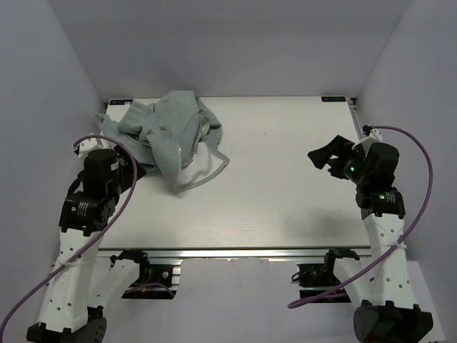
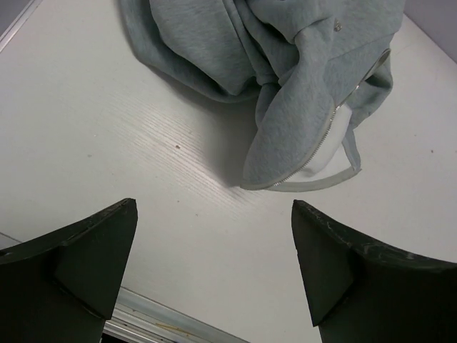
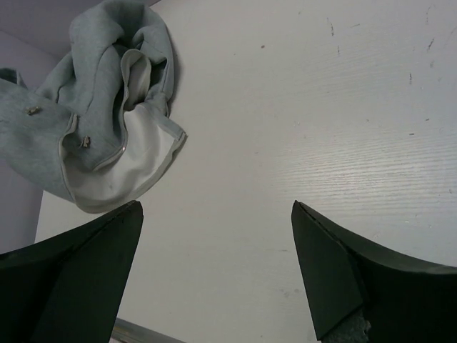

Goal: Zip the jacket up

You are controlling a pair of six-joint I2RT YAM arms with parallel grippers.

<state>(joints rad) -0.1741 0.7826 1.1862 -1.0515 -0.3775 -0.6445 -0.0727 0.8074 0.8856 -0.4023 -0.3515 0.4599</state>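
Jacket (image 1: 168,136) is lying crumpled in a heap at the table's (image 1: 285,207) far-left corner, not spread out. One front panel is folding over, so the white lining (image 3: 132,171) is showing toward the table's centre. Zipper (image 2: 333,120) is running open along that flipped edge. Both zipper edges are showing, one on each side of the white lining. A small metal bit (image 3: 84,141) on the tape could be the slider, too small to call. Left gripper (image 2: 214,214) is hovering over the table's near-left part, jaws spread wide, holding nothing, pointing at the heap. Right gripper (image 3: 216,213) is hanging above the table's right side, jaws likewise wide apart and empty, well apart from the fabric. My read: zipping isn't starting yet, and the step in hand is the approach, ahead of flattening the garment. Next move is calling for both arms: one pinching the hem at the flipped panel, the other finding the opposite front edge. Then both are pulling outward toward the table's middle so the two zipper halves are lying side by side. Left arm is sitting nearest; right arm is needing a long reach across the table.
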